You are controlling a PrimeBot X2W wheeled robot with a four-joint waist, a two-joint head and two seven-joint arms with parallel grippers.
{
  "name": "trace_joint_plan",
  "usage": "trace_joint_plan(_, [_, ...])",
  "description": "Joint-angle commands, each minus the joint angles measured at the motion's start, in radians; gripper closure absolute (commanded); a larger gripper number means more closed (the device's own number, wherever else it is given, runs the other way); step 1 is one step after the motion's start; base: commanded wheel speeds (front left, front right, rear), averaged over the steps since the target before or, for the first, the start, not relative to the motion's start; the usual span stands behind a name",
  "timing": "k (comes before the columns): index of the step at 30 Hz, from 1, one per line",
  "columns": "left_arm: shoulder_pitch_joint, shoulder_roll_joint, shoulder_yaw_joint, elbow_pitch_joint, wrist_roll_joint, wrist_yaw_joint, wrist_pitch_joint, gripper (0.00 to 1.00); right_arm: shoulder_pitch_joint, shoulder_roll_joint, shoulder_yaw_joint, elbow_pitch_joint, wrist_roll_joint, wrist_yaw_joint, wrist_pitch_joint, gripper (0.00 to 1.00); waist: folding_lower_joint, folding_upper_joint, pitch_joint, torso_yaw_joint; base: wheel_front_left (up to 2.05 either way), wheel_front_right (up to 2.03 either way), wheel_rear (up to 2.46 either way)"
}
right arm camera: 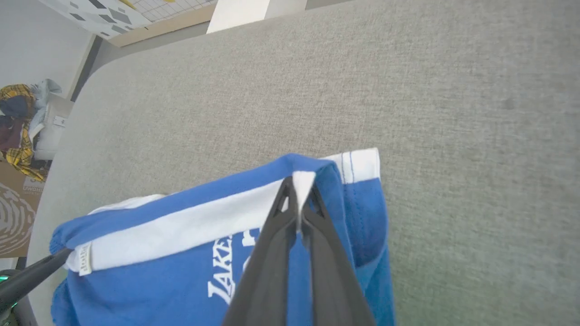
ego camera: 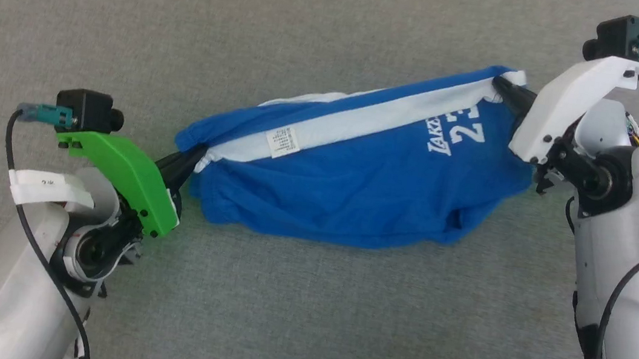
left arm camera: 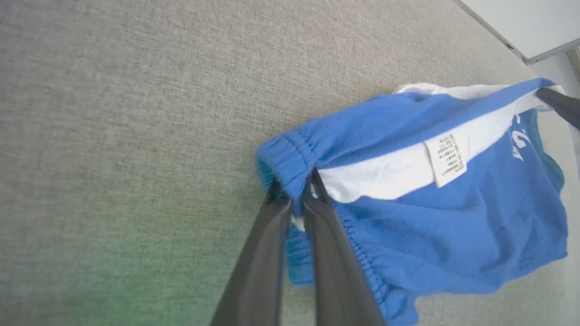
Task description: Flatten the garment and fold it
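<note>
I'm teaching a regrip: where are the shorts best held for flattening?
Likely the ends of the white band, one tool from each side: left tool and right tool pinch there, the band runs straight between them, the shorts sag below.

Grey fabric surface (ego camera: 302, 324) (garment (ego camera: 354, 196) atop)

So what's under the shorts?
Grey cloth surface shows all around the shorts. The patch directly beneath them is covered, so I can't tell whether anything lies there.
</note>
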Motion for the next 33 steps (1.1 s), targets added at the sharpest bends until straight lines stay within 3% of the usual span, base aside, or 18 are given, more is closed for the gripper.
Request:
trace_joint_plan(1, [-0.018, -0.006, -0.003, 0.012, 0.009, -0.006, -0.004, 1.00, -0.022, -0.001, -0.005, 0.025, -0.013, -0.001, -0.015, 1.00, -0.0001, 0.0000, 0.038, 0.031, 0.00, 0.00, 0.00])
trace_joint_plan(7, [-0.030, -0.021, -0.018, 0.042, 0.006, -0.027, -0.006, 1.00, -0.069, -0.001, -0.013, 0.153, -0.093, -0.001, -0.047, 1.00, -0.0001, 0.0000, 0.041, 0.031, 0.00, 0.00, 0.00])
trace_joint_plan(8, [-0.028, -0.025, -0.018, 0.046, 0.002, -0.026, -0.005, 0.80, -0.073, -0.001, -0.014, 0.168, -0.095, -0.001, -0.057, 0.87, -0.0001, 0.0000, 0.036, 0.029, 0.00, 0.00, 0.00])
trace_joint_plan(9, [-0.026, -0.027, -0.019, 0.049, -0.003, -0.026, 0.000, 0.57, -0.076, -0.001, -0.015, 0.176, -0.095, -0.001, -0.065, 0.54, -0.0001, 0.0000, 0.033, 0.028, 0.00, 0.00, 0.00])
trace_joint_plan(10, [-0.024, -0.028, -0.020, 0.053, -0.008, -0.026, 0.005, 0.00, -0.081, -0.001, -0.017, 0.190, -0.098, -0.001, -0.079, 0.00, -0.0001, 0.0000, 0.025, 0.025, 0.00, 0.00, 0.00])
trace_joint_plan(17, [0.012, -0.016, -0.006, 0.032, -0.010, -0.004, -0.008, 0.00, -0.075, -0.001, -0.040, 0.199, -0.109, -0.001, -0.115, 0.00, -0.0001, 0.0000, -0.066, 0.007, 0.00, 0.00, 0.00])
trace_joint_plan(23, [0.075, 0.013, 0.036, -0.028, 0.029, 0.058, -0.086, 0.00, -0.005, -0.001, -0.087, 0.100, -0.138, -0.001, -0.122, 0.00, -0.0001, 0.0000, -0.169, -0.012, 0.00, 0.00, 0.00])
trace_joint_plan(28, [0.141, 0.060, 0.064, -0.100, 0.217, 0.097, -0.344, 0.00, 0.130, -0.017, -0.063, -0.043, -0.246, -0.001, -0.110, 0.00, -0.0001, 0.0000, -0.222, -0.018, 0.00, 0.00, 0.00])
trace_joint_plan(33, [0.228, 0.050, 0.075, -0.140, 0.378, 0.134, -0.625, 0.00, 0.268, -0.026, -0.003, -0.169, -0.345, -0.001, -0.030, 0.00, -0.0001, 0.0000, -0.231, -0.011, 0.00, 0.00, 0.00])
